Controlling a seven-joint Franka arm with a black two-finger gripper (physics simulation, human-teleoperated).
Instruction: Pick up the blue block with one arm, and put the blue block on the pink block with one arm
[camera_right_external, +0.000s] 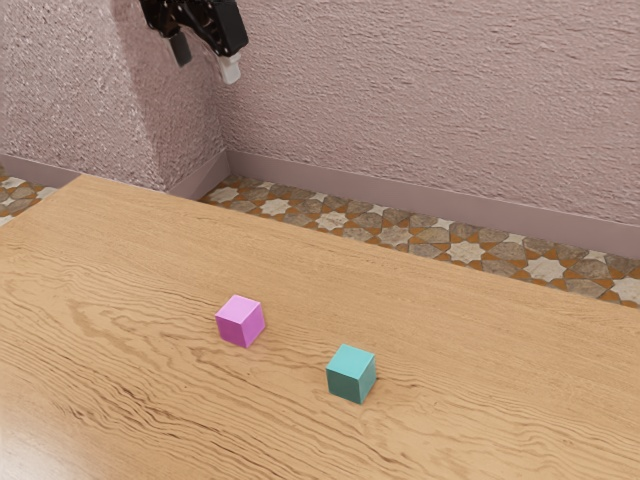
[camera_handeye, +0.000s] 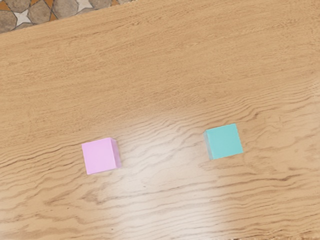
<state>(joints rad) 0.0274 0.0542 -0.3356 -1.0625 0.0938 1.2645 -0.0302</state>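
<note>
Teal-ish blue block (camera_right_external: 351, 373) sitting flat, plain little cube
It's resting near the pink block (camera_right_external: 240, 320) on the woodgrain surface (camera_right_external: 120, 300), pincer (camera_right_external: 205, 58) hanging spread up high by the pinkish stucco wall (camera_right_external: 420, 80).

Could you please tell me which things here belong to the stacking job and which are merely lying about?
Job: blue block, pink block, tool.
Nothing loose, only surroundings: wooden table, star-patterned floor tiles, textured wall.
</note>
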